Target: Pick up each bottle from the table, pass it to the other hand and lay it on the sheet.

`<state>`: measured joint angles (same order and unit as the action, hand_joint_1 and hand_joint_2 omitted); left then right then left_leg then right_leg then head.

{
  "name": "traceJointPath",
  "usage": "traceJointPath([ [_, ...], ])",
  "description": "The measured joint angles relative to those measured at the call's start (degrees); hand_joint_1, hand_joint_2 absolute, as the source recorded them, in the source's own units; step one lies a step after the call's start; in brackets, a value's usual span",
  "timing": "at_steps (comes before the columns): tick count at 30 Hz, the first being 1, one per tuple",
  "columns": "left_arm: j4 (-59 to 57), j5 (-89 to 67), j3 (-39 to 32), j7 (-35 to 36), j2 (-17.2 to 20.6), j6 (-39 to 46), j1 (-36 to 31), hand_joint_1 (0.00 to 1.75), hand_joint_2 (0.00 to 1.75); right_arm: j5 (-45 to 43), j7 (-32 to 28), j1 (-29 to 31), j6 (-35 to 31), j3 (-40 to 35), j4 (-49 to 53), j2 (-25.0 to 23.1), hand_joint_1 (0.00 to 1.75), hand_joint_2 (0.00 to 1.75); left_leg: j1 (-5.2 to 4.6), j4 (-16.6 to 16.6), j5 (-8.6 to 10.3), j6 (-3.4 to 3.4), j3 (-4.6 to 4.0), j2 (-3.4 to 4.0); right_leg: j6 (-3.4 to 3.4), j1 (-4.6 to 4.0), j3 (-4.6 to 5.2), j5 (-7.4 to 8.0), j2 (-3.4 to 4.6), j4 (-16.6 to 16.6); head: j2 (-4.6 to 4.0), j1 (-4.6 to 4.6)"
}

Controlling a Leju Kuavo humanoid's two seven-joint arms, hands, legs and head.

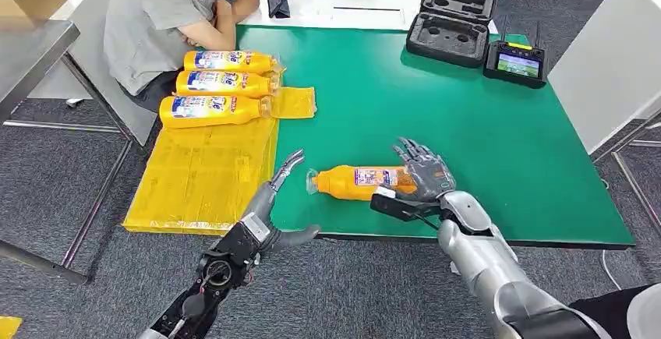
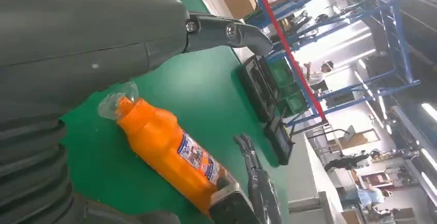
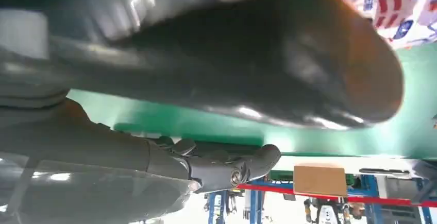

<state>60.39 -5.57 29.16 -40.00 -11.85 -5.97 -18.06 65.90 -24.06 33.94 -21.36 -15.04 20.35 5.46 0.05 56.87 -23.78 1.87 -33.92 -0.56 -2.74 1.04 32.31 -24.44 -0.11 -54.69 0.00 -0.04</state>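
Right hand (image 1: 425, 174) open at the bottle (image 1: 360, 179).
I keep my left hand (image 1: 274, 199) spread, empty, waiting beside the cap for the handover.

three bottles (image 1: 220, 84) lie on the sheet (image 1: 201, 175) at table (image 1: 499, 160) left; a fourth bottle (image 1: 360, 179) lies right of it.

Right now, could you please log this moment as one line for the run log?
right hand: open at orange bottle lying on green table | left hand: open beside cap | yellow sheet: three bottles
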Motion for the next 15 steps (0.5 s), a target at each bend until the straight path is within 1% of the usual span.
traceJointPath([
  [7, 0.0, 0.09, 0.0, 0.0, -0.11, 0.0, 0.0, 0.0, 1.75, -0.05, -0.48, 0.44, 1.36, 0.02, -0.02, -0.39, 0.0, 0.0, 0.0, 0.0, 0.0, 0.0, 0.0, 0.01, 0.0, -0.01, 0.0, 0.0, 0.0, 0.0, 0.0, 0.0],
  [8, 0.0, 0.09, 0.0, 0.0, -0.15, 0.0, 0.0, 0.0, 1.75, -0.05, -0.74, 0.51, 1.66, 0.02, -0.13, -0.5, 0.0, 1.75, 0.0, 0.0, 0.0, 0.0, 0.0, 0.01, 0.0, -0.01, 0.0, 0.0, 0.0, 0.0, 0.0, 0.0],
  [15, 0.0, 0.07, 0.0, 0.0, -0.28, 0.02, 0.01, 0.0, 1.75, -0.09, -1.44, 0.41, 2.41, 0.02, -1.05, -0.87, 0.0, 1.75, 0.0, 0.0, 0.0, 0.0, 0.0, 0.01, 0.0, 0.0, 0.0, 0.0, 0.0, 0.0, 0.0, 0.0],
])
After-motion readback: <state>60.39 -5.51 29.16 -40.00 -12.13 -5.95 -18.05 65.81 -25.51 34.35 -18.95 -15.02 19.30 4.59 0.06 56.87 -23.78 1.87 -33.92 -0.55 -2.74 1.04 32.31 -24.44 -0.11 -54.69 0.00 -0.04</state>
